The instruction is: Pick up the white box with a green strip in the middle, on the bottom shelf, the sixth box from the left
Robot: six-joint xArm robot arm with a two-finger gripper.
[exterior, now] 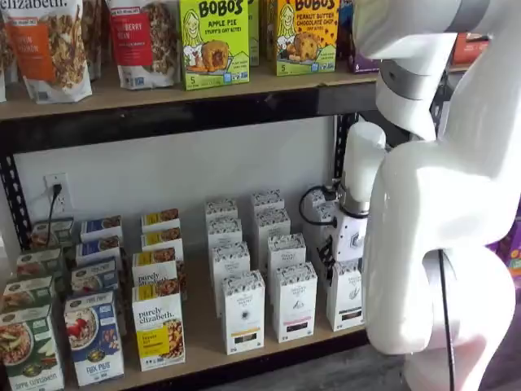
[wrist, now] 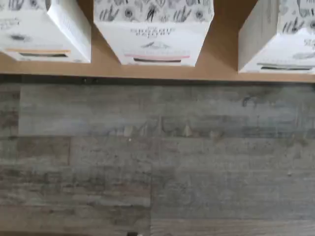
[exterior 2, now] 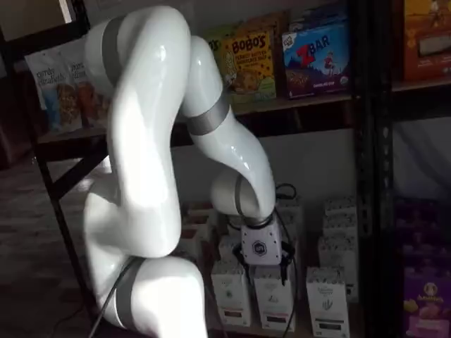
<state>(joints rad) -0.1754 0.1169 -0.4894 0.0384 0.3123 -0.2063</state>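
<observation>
The white box [wrist: 280,49] with a dark greenish strip stands at the front of the bottom shelf [wrist: 157,71], rightmost of three white cartons in the wrist view. In both shelf views it is the front carton of the rightmost white column [exterior: 346,295] [exterior 2: 325,303]. My gripper [exterior 2: 262,271] hangs low in front of the white cartons, its white body over the reddish-strip carton's column and left of the target. In a shelf view it [exterior: 352,257] overlaps the rightmost column. Its black fingers show only partly, with no box in them; a wide gap shows.
A yellowish-strip carton [wrist: 44,34] and a reddish-strip carton [wrist: 155,39] stand left of the target. Colourful granola boxes [exterior: 159,326] fill the shelf's left part. The upper shelf [exterior: 203,94] holds bags and snack boxes. A black upright [exterior 2: 370,176] stands right of the cartons. Grey plank floor [wrist: 157,162] lies below.
</observation>
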